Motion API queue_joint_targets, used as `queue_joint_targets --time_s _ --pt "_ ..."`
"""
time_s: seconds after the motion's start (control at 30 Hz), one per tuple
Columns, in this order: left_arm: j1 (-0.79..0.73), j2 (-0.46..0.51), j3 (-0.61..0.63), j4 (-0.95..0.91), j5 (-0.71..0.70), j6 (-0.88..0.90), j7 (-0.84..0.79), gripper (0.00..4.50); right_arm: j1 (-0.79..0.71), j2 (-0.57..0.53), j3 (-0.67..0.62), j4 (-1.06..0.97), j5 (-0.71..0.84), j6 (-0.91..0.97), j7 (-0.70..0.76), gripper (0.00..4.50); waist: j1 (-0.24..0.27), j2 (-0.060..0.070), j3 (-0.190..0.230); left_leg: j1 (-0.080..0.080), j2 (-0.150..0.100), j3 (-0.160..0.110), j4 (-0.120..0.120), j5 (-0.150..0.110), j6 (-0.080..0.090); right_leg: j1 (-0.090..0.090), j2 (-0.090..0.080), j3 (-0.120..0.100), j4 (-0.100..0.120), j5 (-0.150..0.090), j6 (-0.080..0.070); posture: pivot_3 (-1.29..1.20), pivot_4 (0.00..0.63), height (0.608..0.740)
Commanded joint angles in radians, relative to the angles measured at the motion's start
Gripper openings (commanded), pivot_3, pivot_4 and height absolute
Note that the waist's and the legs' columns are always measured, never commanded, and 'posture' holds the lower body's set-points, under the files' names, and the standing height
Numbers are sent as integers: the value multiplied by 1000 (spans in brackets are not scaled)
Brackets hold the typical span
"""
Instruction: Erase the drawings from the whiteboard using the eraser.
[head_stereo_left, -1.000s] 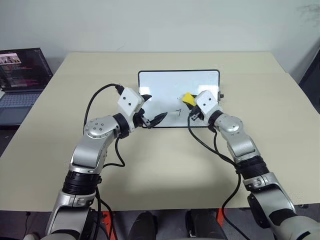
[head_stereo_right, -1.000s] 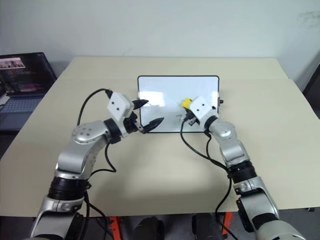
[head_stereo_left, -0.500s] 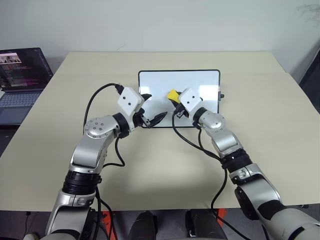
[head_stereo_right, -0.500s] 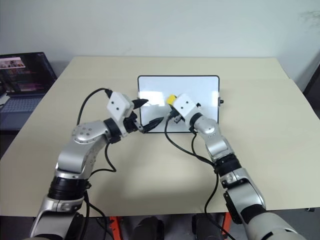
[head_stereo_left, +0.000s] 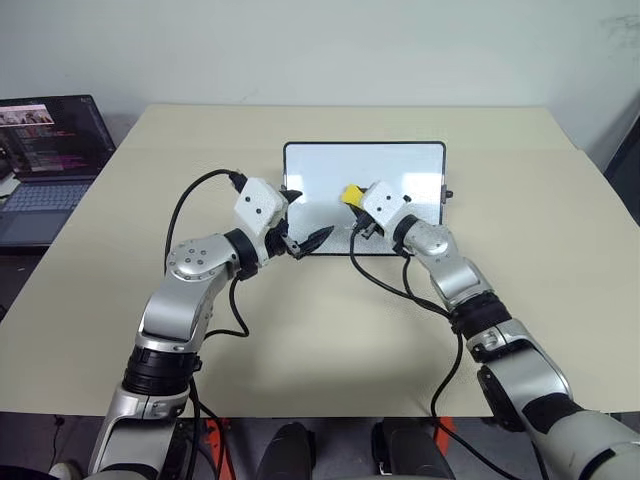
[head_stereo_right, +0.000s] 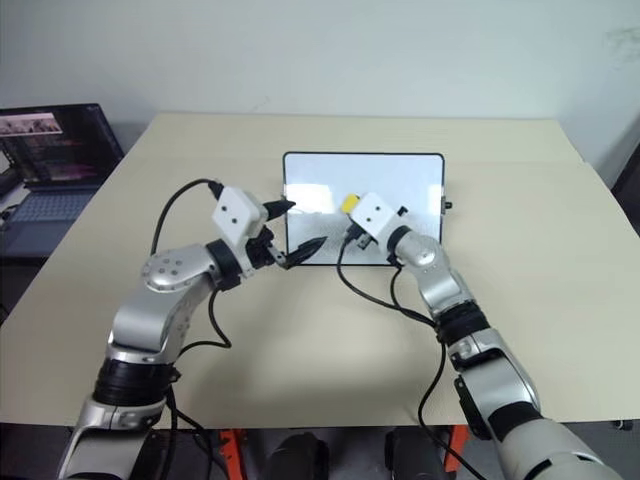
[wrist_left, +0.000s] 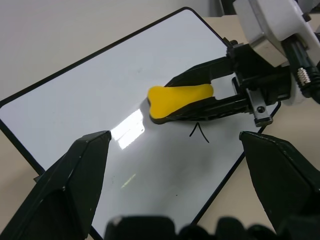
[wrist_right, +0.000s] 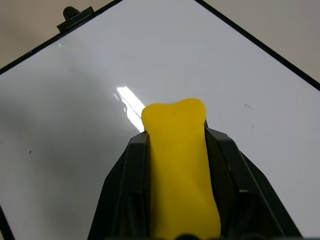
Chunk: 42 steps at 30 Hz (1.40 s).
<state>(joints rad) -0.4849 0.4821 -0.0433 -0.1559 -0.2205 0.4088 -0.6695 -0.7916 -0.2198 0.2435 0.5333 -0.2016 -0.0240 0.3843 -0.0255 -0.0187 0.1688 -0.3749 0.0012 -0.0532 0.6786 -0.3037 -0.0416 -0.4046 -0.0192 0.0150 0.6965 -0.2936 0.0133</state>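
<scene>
Whiteboard (wrist_left: 100, 100), one "7"-like mark (wrist_left: 199, 132) remaining

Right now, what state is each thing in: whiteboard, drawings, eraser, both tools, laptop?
whiteboard: propped up on the table, mostly clean
drawings: one small mark left, beside the eraser
eraser: clamped, over the board
right tool: shut on the eraser
left tool: open, at the board's near left edge
laptop: open, screen lit
</scene>
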Motion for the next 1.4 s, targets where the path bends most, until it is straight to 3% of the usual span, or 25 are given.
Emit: queue_joint_targets --time_s 0.03,0.4,0.7,0.9,1.4 --pt "-20 0 7 -30 -9 -13 -4 4500 49 -49 -42 -22 6 81 8 1228 0 0 0 0 0 0 0 0 0 0 0 0 0 0 0 0 150 740" --pt "-31 -6 1 -14 -7 -21 -14 4500 163 -130 -71 -175 27 168 25 1228 -1 0 0 3 -1 0 0 1 1 3 0 1 0 1 2 0 150 740" --pt "-34 -4 1 -12 -9 -19 -23 4500 199 -57 -160 -442 185 296 31 1228 -3 0 1 6 -1 0 -1 1 2 6 0 1 -1 1 2 0 150 740" --pt "17 14 16 -70 -23 14 -18 4500 282 -54 -212 -615 256 429 17 1228 -3 0 1 -4 -1 -1 -2 1 1 -2 0 0 -5 1 2 0 150 740" --pt "200 1 25 -243 -49 130 70 4500 337 -42 -213 -669 261 476 -50 1228 -4 0 1 -5 -1 -1 -2 1 2 -2 0 0 -6 1 2 0 150 740"
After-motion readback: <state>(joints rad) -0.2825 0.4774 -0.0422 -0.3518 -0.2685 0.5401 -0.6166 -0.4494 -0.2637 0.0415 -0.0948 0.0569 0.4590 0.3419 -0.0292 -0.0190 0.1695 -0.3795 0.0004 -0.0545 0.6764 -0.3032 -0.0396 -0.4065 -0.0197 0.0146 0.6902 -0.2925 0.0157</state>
